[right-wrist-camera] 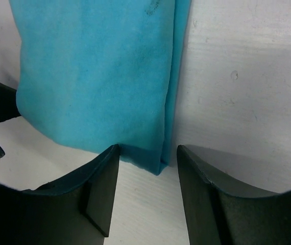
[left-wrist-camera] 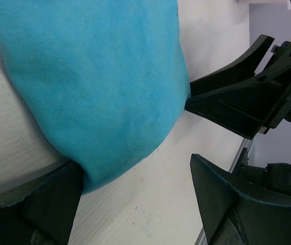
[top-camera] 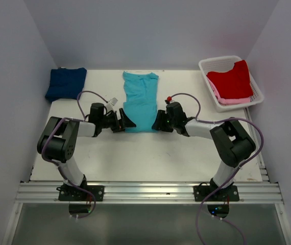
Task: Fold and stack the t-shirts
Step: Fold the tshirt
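A turquoise t-shirt (top-camera: 140,102) lies folded into a long strip at the table's middle, collar end away from the arms. My left gripper (top-camera: 126,122) sits low at its near left corner, open, and the cloth (left-wrist-camera: 99,87) reaches one finger (left-wrist-camera: 43,204) while the other (left-wrist-camera: 232,204) stands apart over bare table. My right gripper (top-camera: 157,122) is at the near right corner, open, and the shirt's folded corner (right-wrist-camera: 158,163) lies just between its fingertips (right-wrist-camera: 148,168) with a gap on the right side only. A navy t-shirt (top-camera: 65,83) lies folded at the back left. A red t-shirt (top-camera: 231,80) lies on a pink one (top-camera: 235,100) in the basket.
The white slotted basket (top-camera: 207,65) stands at the back right corner. White walls close in the table on three sides. The right gripper's black fingers (left-wrist-camera: 237,102) show across the shirt in the left wrist view. A metal rail (top-camera: 145,191) runs along the near edge.
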You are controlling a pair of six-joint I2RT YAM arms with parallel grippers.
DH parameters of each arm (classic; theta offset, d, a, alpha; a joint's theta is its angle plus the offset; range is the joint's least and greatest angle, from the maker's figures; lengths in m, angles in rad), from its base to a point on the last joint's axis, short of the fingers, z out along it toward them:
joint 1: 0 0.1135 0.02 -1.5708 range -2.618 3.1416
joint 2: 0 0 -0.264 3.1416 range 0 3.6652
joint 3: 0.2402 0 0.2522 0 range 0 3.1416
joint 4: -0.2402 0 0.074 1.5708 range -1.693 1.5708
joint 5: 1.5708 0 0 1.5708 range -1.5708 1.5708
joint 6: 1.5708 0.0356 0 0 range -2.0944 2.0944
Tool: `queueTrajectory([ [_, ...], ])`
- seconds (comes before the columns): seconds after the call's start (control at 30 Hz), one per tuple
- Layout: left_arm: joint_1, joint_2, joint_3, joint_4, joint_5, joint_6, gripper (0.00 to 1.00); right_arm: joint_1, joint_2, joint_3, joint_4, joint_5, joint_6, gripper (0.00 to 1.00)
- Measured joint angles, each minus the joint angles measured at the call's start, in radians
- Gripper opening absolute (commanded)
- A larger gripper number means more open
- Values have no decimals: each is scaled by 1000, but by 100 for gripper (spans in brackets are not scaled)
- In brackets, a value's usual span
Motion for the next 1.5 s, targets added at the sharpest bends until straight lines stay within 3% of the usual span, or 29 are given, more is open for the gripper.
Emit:
queueTrajectory([
  [0.03,0,6,0,8,3,-1,86,0,6,5,2,0,0,51],
  [0.13,2,16,-7,35,13,-5,79,0,21,12,16,-4,6,33],
  [0.2,3,19,-19,55,12,-7,66,0,30,12,20,-5,15,8],
  [0.23,3,22,-26,62,10,-8,57,0,34,10,25,-8,18,0],
  [0.27,3,26,-33,66,10,-8,37,0,35,4,32,-11,23,0],
  [0.37,1,39,-69,56,-1,-12,0,-1,35,-19,60,-27,39,0],
  [0.67,-58,-131,-190,-51,-60,-19,0,33,-156,-171,52,-56,43,0],
  [0.93,-200,-514,-269,-253,-143,-49,0,185,-476,-238,-75,-24,27,0],
  [1.17,-249,-851,-235,-472,-250,-77,0,207,-639,-235,-231,39,6,0],
  [1.3,-250,-837,-150,-504,-330,-63,0,207,-635,-160,-307,130,-39,0],
  [1.5,-240,-615,-50,-435,-415,-17,0,167,-499,6,-319,264,-126,0],
])
